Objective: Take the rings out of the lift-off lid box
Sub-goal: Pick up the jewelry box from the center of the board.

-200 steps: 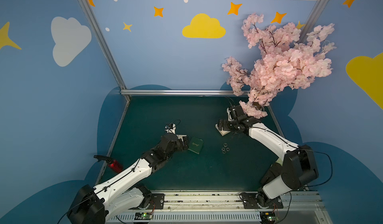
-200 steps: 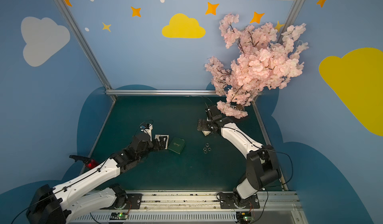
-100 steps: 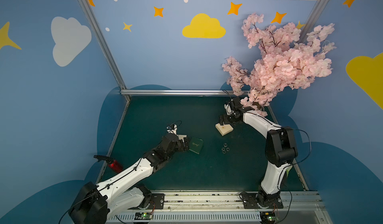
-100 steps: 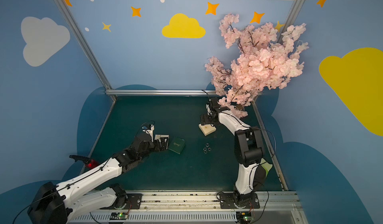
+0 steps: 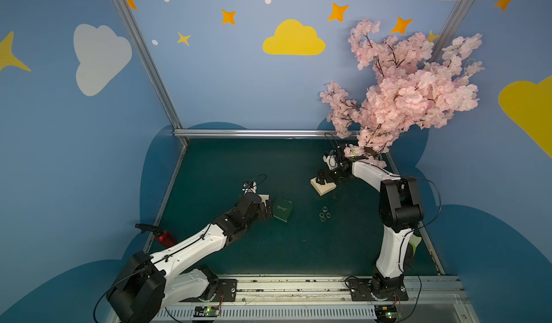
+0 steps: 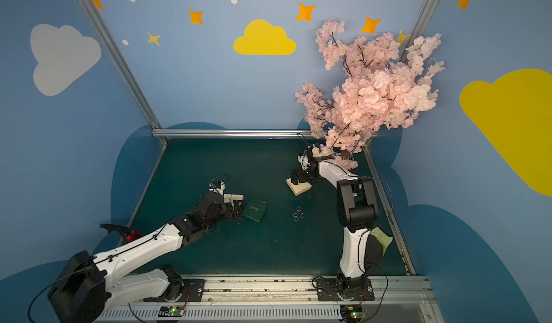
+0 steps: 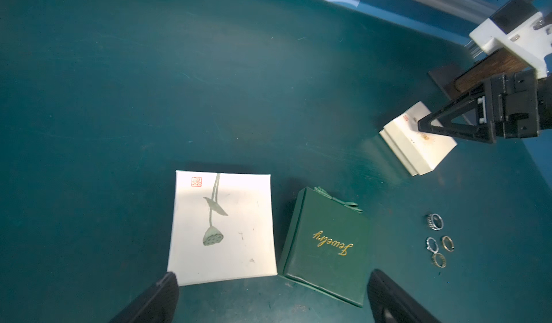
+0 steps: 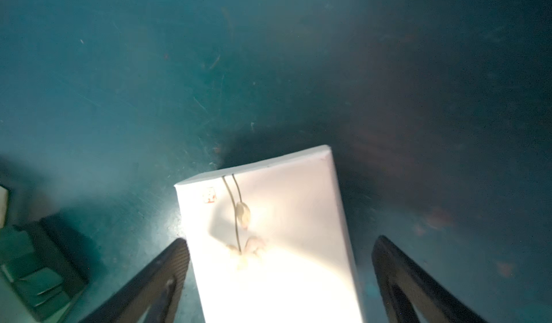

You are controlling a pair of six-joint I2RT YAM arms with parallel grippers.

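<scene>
In both top views, the left gripper (image 5: 268, 210) sits low at centre-left over the green mat (image 5: 268, 247). Its jaws are spread wide and hold nothing. Just past its tips lie a white box with a lotus drawing (image 7: 221, 229) and a dark green box lettered in gold (image 7: 327, 244), side by side. Right of the green box, the rings (image 5: 325, 213) lie in a small cluster on the bare mat, outside every box. Up and to the right, the right gripper (image 5: 320, 180) hangs over a cream lidded box (image 5: 324, 189). Its jaws are parted to either side of the box and do not clasp it. A pink blossom tree (image 5: 403, 97) fills the upper right.
</scene>
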